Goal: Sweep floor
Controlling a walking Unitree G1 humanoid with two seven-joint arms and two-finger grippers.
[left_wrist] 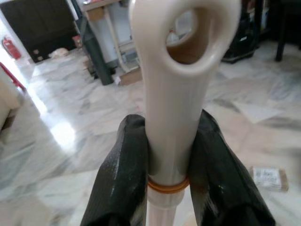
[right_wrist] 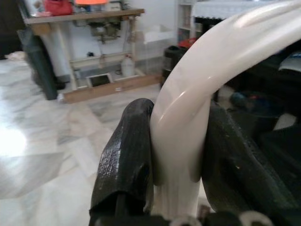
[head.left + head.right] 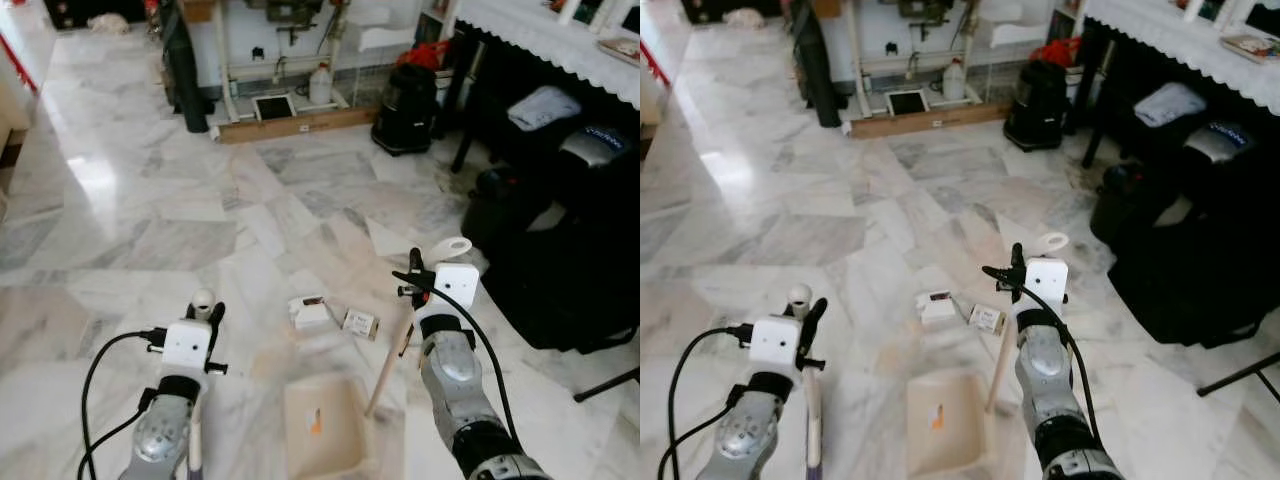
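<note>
White-and-grey veined marble floor [image 3: 150, 200]. Cream dustpan [image 3: 322, 425] with an orange mark inside. Cream handle [image 1: 174, 94] with an orange ring, between black fingers [image 1: 122, 174]. White boxes [image 3: 310, 313] with dark labels. Black bags [image 3: 570, 260]. White scalloped cloth [image 3: 560, 40].

marble floor [image 3: 150, 200], black bags [image 3: 560, 260], workbench [image 3: 290, 60]

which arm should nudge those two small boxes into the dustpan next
Left, probably. The right gripper is shut on a cream handle whose lower end joins the dustpan at its right side, close below the two small boxes. The left gripper clamps the broom handle farther away.
</note>
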